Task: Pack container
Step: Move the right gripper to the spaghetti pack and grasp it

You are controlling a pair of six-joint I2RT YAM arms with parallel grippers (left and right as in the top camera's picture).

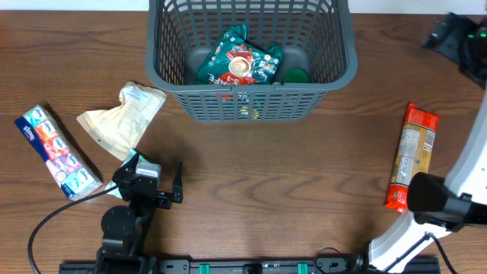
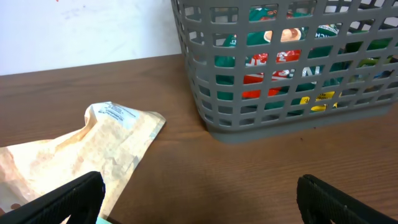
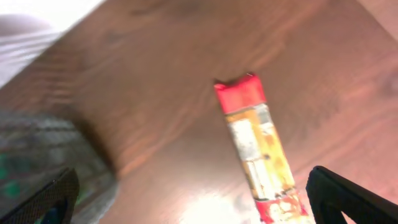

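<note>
Two pincers are both released, jaws spread wide with nothing between them. The left pincer (image 2: 199,204) sits low over the brown wooden bench (image 2: 249,168). Ahead of it and to its right, the large dark grey plastic basket with lattice-slotted sides (image 2: 205,93) stands upright on the bench. Inside the basket lies a green foil packet (image 1: 240,62) printed with a cup picture and red-and-white lettering too small to read. Ahead-left of this pincer, by its left finger, lies a crumpled beige paper pouch (image 2: 87,149) whose white label carries fine print that cannot be read. Further out to its left is a long blue tissue pack (image 1: 57,152) with patterned panels. The right pincer (image 3: 196,205) hangs above the bench. A long orange packet with red ends (image 3: 258,152) lies just ahead of it, toward its right finger and well apart from the basket, its text blurred
</note>
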